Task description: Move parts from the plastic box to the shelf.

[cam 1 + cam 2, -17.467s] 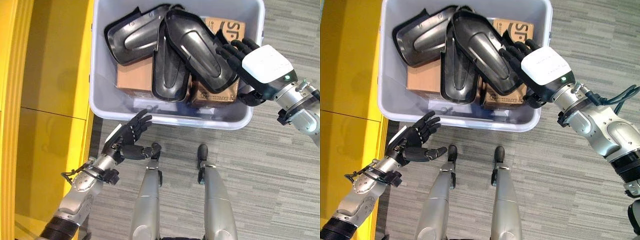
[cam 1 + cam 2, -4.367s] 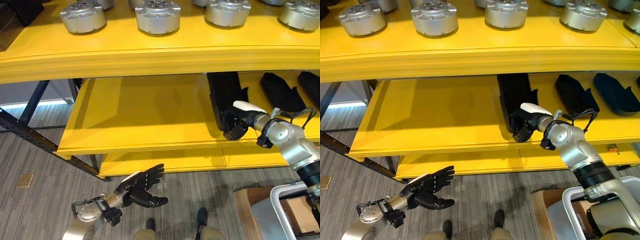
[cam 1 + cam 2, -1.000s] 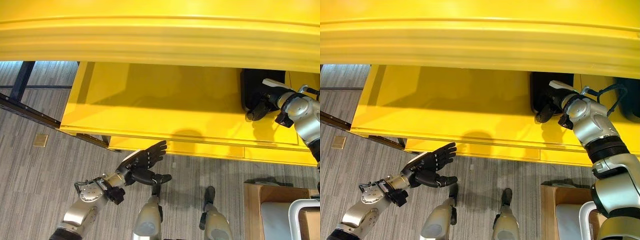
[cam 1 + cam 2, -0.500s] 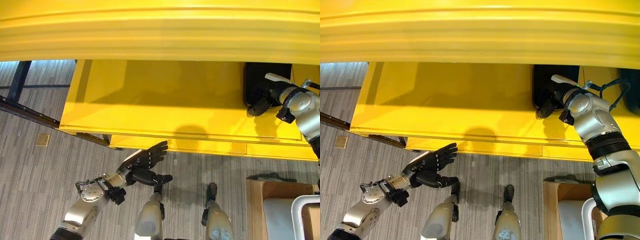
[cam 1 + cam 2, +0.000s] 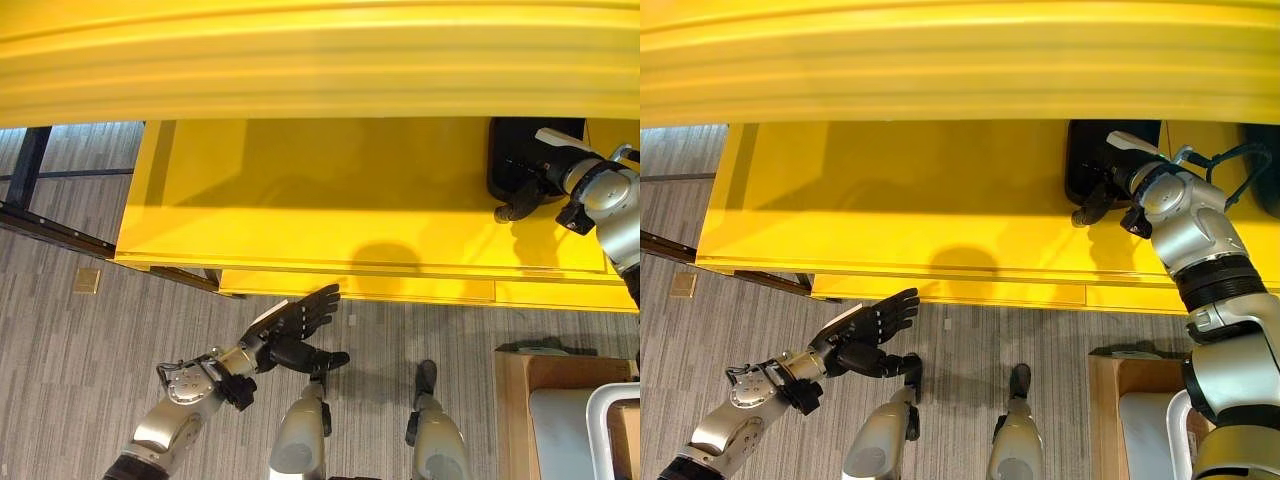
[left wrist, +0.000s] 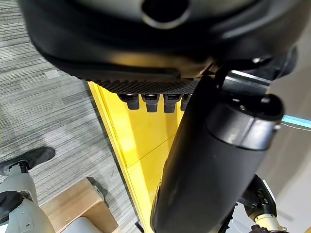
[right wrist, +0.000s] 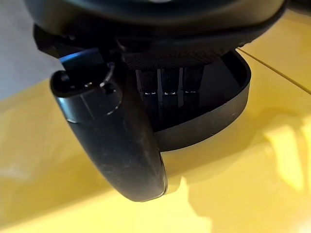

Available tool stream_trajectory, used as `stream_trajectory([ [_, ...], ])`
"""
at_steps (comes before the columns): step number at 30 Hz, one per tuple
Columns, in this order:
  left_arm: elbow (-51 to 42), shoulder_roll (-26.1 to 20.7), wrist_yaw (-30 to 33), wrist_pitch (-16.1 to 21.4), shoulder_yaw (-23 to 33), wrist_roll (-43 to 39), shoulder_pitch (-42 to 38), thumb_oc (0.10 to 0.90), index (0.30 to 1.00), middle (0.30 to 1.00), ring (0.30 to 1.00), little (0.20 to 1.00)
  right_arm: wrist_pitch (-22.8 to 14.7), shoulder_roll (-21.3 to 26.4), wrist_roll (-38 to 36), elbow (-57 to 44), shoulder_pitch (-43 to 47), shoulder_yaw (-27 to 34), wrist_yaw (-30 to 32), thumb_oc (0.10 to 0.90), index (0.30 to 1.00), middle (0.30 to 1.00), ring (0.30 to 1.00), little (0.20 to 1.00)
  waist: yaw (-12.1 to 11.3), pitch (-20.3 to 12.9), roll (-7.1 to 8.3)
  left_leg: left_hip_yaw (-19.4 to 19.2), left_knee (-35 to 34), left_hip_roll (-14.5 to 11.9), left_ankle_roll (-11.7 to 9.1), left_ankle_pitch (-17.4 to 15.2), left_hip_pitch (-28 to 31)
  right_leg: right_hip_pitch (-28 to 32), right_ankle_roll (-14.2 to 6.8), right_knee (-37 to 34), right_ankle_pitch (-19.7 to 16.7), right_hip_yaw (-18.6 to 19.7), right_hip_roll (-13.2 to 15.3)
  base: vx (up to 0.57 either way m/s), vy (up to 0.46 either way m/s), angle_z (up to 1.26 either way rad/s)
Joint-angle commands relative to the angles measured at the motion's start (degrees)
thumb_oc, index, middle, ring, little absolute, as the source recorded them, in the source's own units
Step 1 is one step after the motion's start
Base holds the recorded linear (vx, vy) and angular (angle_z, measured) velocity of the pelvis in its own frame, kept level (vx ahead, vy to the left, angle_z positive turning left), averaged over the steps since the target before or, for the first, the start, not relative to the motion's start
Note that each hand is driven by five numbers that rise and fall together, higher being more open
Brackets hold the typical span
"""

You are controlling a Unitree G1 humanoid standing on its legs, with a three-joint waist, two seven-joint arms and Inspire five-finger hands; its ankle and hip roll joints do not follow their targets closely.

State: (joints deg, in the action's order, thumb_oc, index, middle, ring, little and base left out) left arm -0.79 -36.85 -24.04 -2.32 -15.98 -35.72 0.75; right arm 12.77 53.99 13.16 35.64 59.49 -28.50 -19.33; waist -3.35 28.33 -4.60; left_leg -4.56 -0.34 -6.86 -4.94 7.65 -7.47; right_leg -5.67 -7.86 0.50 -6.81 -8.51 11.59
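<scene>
**Black part on the lower shelf, right hand at its near edge**

Nearest, low over the grey carpet: left hand [image 5: 290, 335], palm facing inward, fingers straight and spread, thumb out to the side, holding nothing. In the left wrist view, same hand from close, fingertips in a row against the yellow shelf front, a cardboard box [image 6: 73, 206] on the floor beyond.

At the lower right corner of the head views, a corner of the plastic box [image 5: 612, 430] sitting in a brown carton [image 5: 520, 385] on the floor.

Farther out, lower shelf [image 5: 300, 215], a broad yellow board, bare over most of its width. At its right end, black part [image 5: 1085, 165] lying flat on the board, far end tucked under the upper shelf [image 5: 320, 60]. Right hand [image 5: 1102, 195] reaching in from the right, fingers laid over the part's near rim, thumb hanging down in front onto the yellow. In the right wrist view, fingers pointing into the part's hollow, thumb outside the rim; cannot tell whether gripping or merely resting.
</scene>
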Motion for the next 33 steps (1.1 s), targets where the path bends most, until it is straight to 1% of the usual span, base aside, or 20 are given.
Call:
stream_trajectory([
  [1, -7.97, 0.43, -1.19, 5.42, 1.65, -3.24, 0.88, 0.9, 1.0, 1.0, 1.0, 1.0, -1.43, 4.08, 4.59, -0.36, 7.39, -4.9, 0.47, 0.9, 1.0, 1.0, 1.0, 1.0, -0.79, -1.48, 1.23, -0.43, 7.94, -0.81, 1.56, -10.22, -0.8, -3.34, 2.58, 9.7, 9.38, 1.73, -0.1, 0.0, 0.0, 0.0],
  [8, -8.76, 0.26, -1.59, 4.93, 2.51, -3.04, 1.92, 0.9, 1.0, 1.0, 1.0, 1.0, -2.86, 5.96, 8.63, -1.13, 7.97, -7.56, -1.38, 0.9, 1.0, 1.0, 1.0, 1.0, -1.15, -1.9, 1.66, -0.49, 8.32, -1.06, 1.53, -10.31, -0.78, -2.78, 2.65, 9.69, 9.49, 1.28, -0.15, 0.0, 0.0, 0.0],
  [11, -8.69, 0.2, -1.51, 4.99, 2.62, -3.08, 2.05, 0.9, 1.0, 1.0, 1.0, 1.0, -3.0, 6.53, 8.08, -1.1, 8.15, -8.78, -1.77, 0.9, 1.0, 1.0, 1.0, 1.0, -1.21, -1.94, 1.8, -0.54, 8.46, -1.23, 1.54, -10.28, -0.78, -2.66, 2.64, 9.8, 9.56, 1.15, -0.18, 0.0, -0.011, 0.0],
  [13, -8.82, 0.13, -1.78, 4.95, 2.84, -2.89, 2.22, 0.9, 1.0, 1.0, 1.0, 1.0, -3.25, 6.65, 9.48, -1.0, 8.22, -9.39, -2.9, 0.9, 1.0, 1.0, 1.0, 1.0, -1.39, -1.89, 1.9, -0.43, 8.73, -1.27, 1.49, -10.26, -0.99, -2.66, 2.67, 10.0, 9.7, 1.1, -0.22, 0.0, 0.0, 0.0],
  [16, -8.68, 0.32, -2.02, 4.93, 3.25, -2.5, 2.54, 0.9, 1.0, 1.0, 1.0, 1.0, -5.34, 7.45, 10.35, -0.97, 8.18, -10.99, -4.09, 0.9, 1.0, 1.0, 1.0, 1.0, -1.53, -1.97, 2.1, -0.46, 8.87, -1.38, 1.45, -10.19, -1.1, -2.54, 2.73, 10.06, 9.77, 1.01, -0.31, 0.0, 0.0, 0.0],
  [21, -8.71, 0.24, -2.41, 5.18, 4.27, -2.51, 3.29, 0.9, 1.0, 1.0, 1.0, 1.0, -7.35, 9.18, 11.67, -3.95, 6.68, -12.4, -5.5, 0.9, 1.0, 1.0, 1.0, 1.0, -1.5, -1.97, 2.44, -0.53, 8.76, -1.51, 1.46, -9.96, -1.36, -2.81, 2.66, 10.2, 9.8, 1.08, -0.43, 0.0, 0.0, 0.0],
  [22, -8.85, 0.33, -2.58, 5.08, 4.76, -2.34, 3.58, 0.9, 1.0, 1.0, 1.0, 1.0, -6.98, 10.0, 11.3, -6.42, 5.56, -12.53, -6.23, 0.9, 1.0, 1.0, 1.0, 1.0, -1.41, -1.89, 2.64, -0.62, 8.85, -1.61, 1.42, -9.9, -1.49, -2.84, 2.64, 10.22, 9.77, 1.05, -0.45, 0.0, 0.0, 0.0],
  [26, -8.86, 0.54, -2.6, 5.15, 5.44, -2.11, 4.16, 0.9, 1.0, 1.0, 1.0, 1.0, -6.22, 10.81, 11.56, -11.19, 2.7, -11.42, -7.28, 0.9, 1.0, 1.0, 1.0, 1.0, -0.98, -1.9, 2.94, -0.81, 8.88, -1.78, 1.45, -9.81, -1.62, -3.01, 2.6, 10.3, 9.77, 1.31, -0.56, 0.0, 0.0, 0.0],
  [33, -8.88, 0.76, -2.55, 5.44, 6.68, -1.96, 5.12, 0.9, 1.0, 1.0, 1.0, 1.0, -4.39, 11.32, 12.81, -21.33, -5.27, -7.04, -9.19, 0.9, 1.0, 1.0, 1.0, 1.0, -0.09, -1.78, 3.59, -1.37, 8.98, -2.0, 1.65, -9.79, -1.78, -3.38, 2.58, 10.5, 9.82, 1.78, -0.83, 0.0, -0.007, -0.04],
])
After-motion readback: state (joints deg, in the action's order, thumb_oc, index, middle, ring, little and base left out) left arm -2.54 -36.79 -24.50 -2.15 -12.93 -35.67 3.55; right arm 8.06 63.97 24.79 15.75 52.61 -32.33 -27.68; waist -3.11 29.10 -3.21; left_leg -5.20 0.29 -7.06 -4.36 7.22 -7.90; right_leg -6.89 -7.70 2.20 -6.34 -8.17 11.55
